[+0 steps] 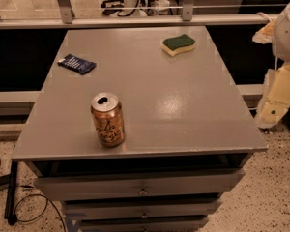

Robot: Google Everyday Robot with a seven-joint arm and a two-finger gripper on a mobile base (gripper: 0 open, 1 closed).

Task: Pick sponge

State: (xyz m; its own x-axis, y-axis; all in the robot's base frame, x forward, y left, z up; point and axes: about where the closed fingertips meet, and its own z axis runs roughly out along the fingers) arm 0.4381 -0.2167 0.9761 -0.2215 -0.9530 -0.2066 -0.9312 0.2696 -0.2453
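Observation:
The sponge has a dark green top over pale yellow foam and a wavy edge. It lies flat at the far right of the grey cabinet top. My arm comes in at the right edge of the camera view. The gripper is the pale cream part beside the cabinet's right side, higher than the top. It is well to the right of the sponge and nearer to me, apart from it and holding nothing that I can see.
An orange-gold drink can stands upright near the front left of the top. A flat dark blue packet lies at the left edge. Drawers are below. A railing runs behind the cabinet. Cables lie on the floor at the left.

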